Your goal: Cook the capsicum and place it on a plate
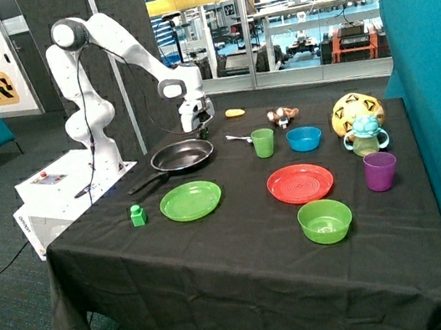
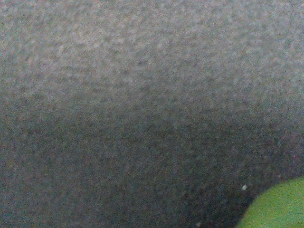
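Below the wrist we see the gripper (image 1: pixel 200 126) hanging low at the far rim of the black frying pan (image 1: pixel 182 155), with a small dark green lump, which we take for the capsicum (image 1: pixel 203 133), at its fingertips. Whether the fingers are apart or pressed on that lump we cannot tell. We note the lime-green plate (image 1: pixel 191 200) lying bare on the black tablecloth (image 1: pixel 247 271) just in front of the pan, whose handle points toward a bright green block (image 1: pixel 137 215). Beside the plate we mark a red plate (image 1: pixel 300 183), with a green bowl (image 1: pixel 325 221) nearer the table's front edge. The wrist view gives us only dark surface and a green patch at one corner, which we cannot identify.
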